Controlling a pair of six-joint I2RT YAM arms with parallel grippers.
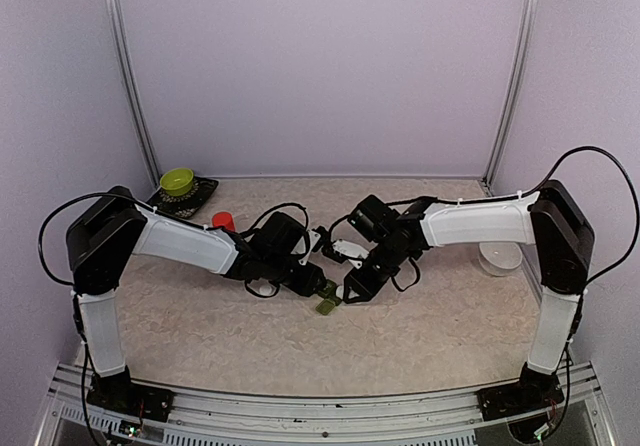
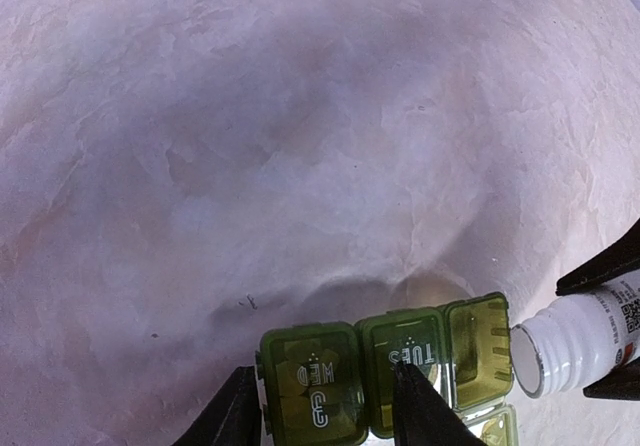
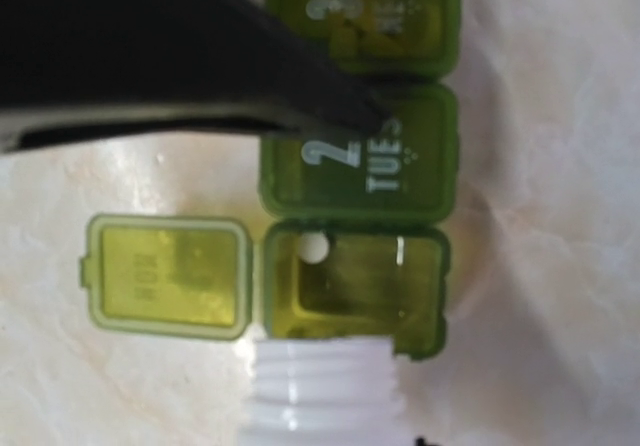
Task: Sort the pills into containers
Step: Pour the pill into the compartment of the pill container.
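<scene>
where the strip is: i see the containers (image 3: 355, 151) lying flat on the table (image 2: 300, 116), between the two arms and right under both wrists.
key relation: the strip's long axis runs in line with the white bottle (image 3: 325, 391). the open compartment (image 3: 355, 286) is the end cell nearest the bottle's mouth. the bottle is tipped on its side with its mouth just at that cell's rim. the wed end points away from the bottle.
nearer arm: the right arm for the pour; the left is at the far end.
left gripper (image 2: 325, 371): about half open. one finger is at the end wall by wed and the other at the seam beside tue. i judge it is gripping that end cell to pin the strip.
right gripper (image 1: 348, 291): nearly closed, clamped across the white bottle's body.
look of the strip: translucent dark green, three square cells in a row. the wed and tue lids are down, with pale lettering. the open lid (image 3: 165, 276) is swung out sideways and lies flat on the table.
contents: one small white pill (image 3: 315, 248) sits in the open cell, near the hinge side. pale shapes show through the wed lid, but i can't tell what they are.
next move, my read: a slight further tilt of the bottle should be enough. the mouth only just meets the rim, so a pill could bounce out onto the table.
</scene>
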